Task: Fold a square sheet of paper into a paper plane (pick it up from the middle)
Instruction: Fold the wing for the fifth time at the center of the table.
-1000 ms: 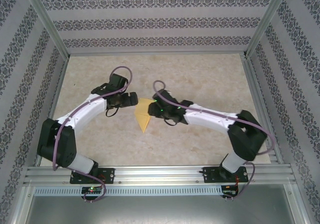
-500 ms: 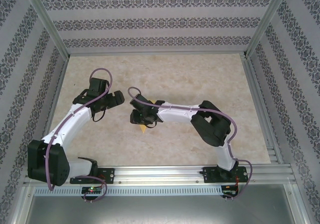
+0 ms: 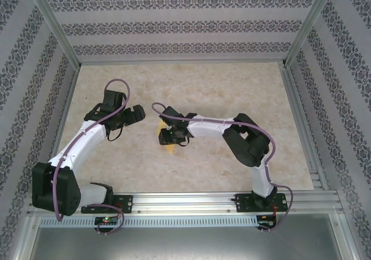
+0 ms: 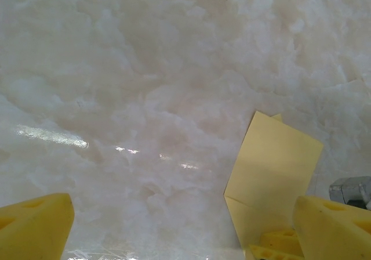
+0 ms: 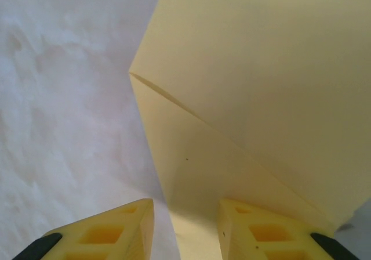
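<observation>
The yellow sheet of paper point(image 3: 169, 150) lies folded on the marble tabletop, its pointed end toward the near edge. In the right wrist view a crease runs across the paper point(image 5: 249, 97) and one flap stands up slightly. My right gripper point(image 3: 167, 137) hovers right over it, jaws partly open point(image 5: 185, 232). One fingertip point(image 5: 261, 231) is over the paper, the other is beside its left edge, and nothing is clamped. My left gripper point(image 3: 134, 114) stands wide open to the left, apart from the paper point(image 4: 272, 173); its jaws point(image 4: 185, 231) hold nothing.
The marble tabletop point(image 3: 232, 91) stretches behind and to the right of both arms. Patterned walls and a metal frame point(image 3: 174, 60) enclose it. The right arm's elbow point(image 3: 246, 141) is folded near the centre right.
The left gripper has drawn back to the left, away from the paper. The right gripper has moved left over the paper and its jaws have narrowed.
</observation>
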Motion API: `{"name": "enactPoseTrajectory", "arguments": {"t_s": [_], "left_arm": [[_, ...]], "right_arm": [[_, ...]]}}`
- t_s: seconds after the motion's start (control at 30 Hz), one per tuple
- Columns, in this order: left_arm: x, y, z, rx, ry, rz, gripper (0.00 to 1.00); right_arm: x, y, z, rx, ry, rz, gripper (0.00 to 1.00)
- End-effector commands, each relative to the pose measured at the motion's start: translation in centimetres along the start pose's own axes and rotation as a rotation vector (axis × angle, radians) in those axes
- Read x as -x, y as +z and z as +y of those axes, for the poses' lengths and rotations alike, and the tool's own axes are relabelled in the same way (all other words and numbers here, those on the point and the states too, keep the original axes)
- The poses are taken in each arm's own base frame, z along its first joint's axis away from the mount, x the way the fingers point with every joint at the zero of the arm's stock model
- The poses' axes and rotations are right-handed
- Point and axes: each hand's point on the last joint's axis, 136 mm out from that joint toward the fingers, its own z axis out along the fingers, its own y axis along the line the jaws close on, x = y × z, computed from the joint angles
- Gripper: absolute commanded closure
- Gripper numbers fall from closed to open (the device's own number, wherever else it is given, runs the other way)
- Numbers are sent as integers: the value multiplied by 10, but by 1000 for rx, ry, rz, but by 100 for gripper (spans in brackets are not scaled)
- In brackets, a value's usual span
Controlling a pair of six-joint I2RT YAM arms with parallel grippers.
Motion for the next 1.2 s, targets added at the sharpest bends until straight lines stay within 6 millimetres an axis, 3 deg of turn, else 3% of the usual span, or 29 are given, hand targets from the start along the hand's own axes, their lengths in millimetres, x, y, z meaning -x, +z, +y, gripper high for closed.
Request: {"name": "enactPoseTrajectory", "arguments": {"t_s": [0.0,0.1,0.17,0.27,0.37,0.47,0.6,0.7,1.17], "left_arm": [[8,3,-6,-45,2,-19,3],[5,5,-9,-66,2,-6,3],[2,7,-13,-91,4,6,3],[-1,9,-23,-155,17,19,3],[-3,8,-30,-197,25,23,3],[-5,8,-35,-230,25,28,3],[-10,10,-41,-276,12,47,3],[-15,12,-45,-306,-1,73,3],[-52,26,-64,-392,-83,210,5]], "right_arm": [[-48,-9,-43,-65,-152,173,65],[-55,-31,-65,-84,-238,201,65],[-50,-46,-77,-112,-268,178,64],[-32,-68,-75,-123,-269,92,63],[-9,-86,-59,-100,-136,-43,59],[5,-95,-67,-151,97,-164,58],[6,-92,-68,-164,304,-254,59],[5,-85,-63,-152,357,-280,60],[-9,-43,-83,-117,449,-213,63]]}}
